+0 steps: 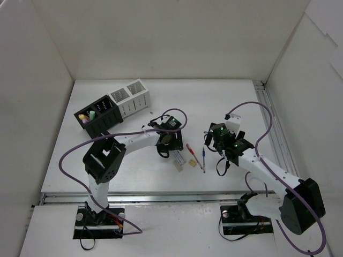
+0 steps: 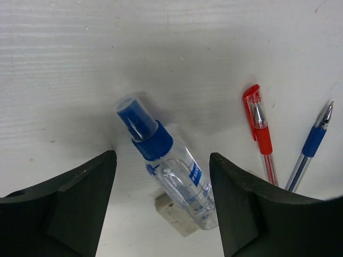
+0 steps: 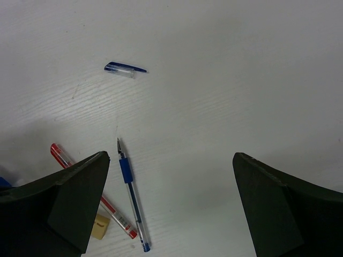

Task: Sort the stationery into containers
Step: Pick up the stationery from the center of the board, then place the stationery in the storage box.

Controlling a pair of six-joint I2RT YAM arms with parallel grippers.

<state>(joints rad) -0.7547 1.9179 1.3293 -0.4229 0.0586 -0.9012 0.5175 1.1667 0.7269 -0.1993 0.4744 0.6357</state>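
Note:
A small clear bottle with a blue cap (image 2: 170, 168) lies on the table between my left gripper's (image 2: 163, 211) open fingers, beside a tan eraser (image 2: 172, 214). A red pen (image 2: 260, 134) and a blue pen (image 2: 310, 147) lie to its right. In the top view my left gripper (image 1: 172, 148) hovers over the bottle (image 1: 178, 162). My right gripper (image 3: 169, 209) is open and empty above bare table, with the blue pen (image 3: 130, 193), the red pen (image 3: 91, 190), another tan eraser (image 3: 100, 226) and a blue pen cap (image 3: 125, 68) to its left.
The black organiser (image 1: 102, 119) holds highlighters (image 1: 88, 116) at the back left, with the white mesh organiser (image 1: 131, 98) beside it. White walls close in the table on three sides. A rail (image 1: 276, 134) runs along the right edge.

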